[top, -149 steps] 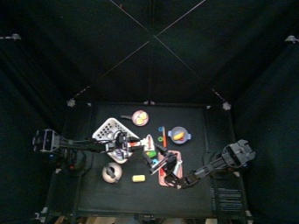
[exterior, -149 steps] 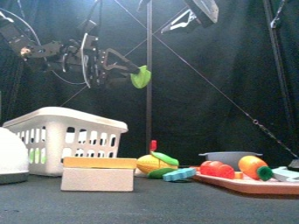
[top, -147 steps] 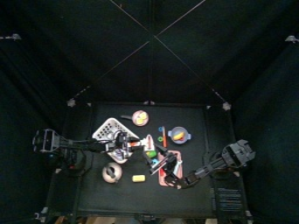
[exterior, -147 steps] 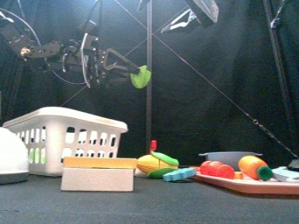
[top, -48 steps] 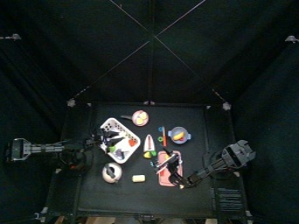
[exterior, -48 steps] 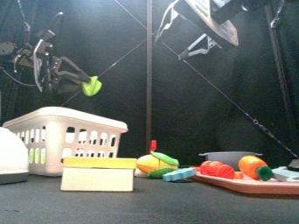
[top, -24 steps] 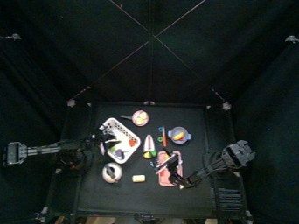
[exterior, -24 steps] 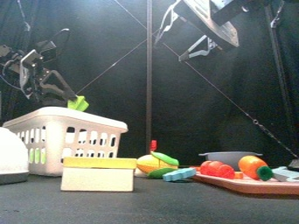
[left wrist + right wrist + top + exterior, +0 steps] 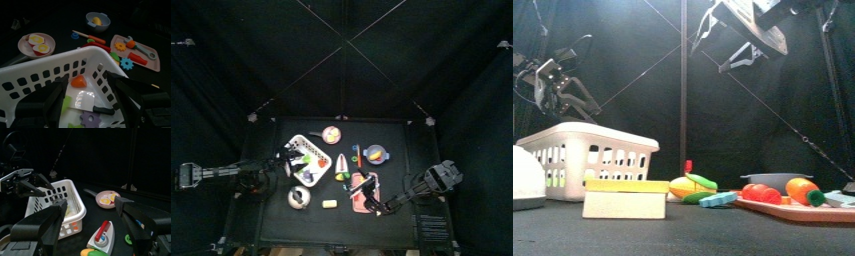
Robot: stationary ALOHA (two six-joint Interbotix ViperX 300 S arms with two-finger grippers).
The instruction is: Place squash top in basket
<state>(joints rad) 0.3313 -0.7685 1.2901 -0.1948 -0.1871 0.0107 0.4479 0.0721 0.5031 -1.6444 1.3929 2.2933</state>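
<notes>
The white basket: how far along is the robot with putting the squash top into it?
Looks nearly done. The left tool hangs open and empty over the basket, and a green piece, likely the squash top, lies inside near an orange piece. Nothing is in hand. Left to do: lift that arm clear. The right tool waits open at the table's right side.

Left pincer (image 9: 87, 100) open, right pincer (image 9: 90, 228) open, raised

Overhead, table-level, two wrist views
</notes>
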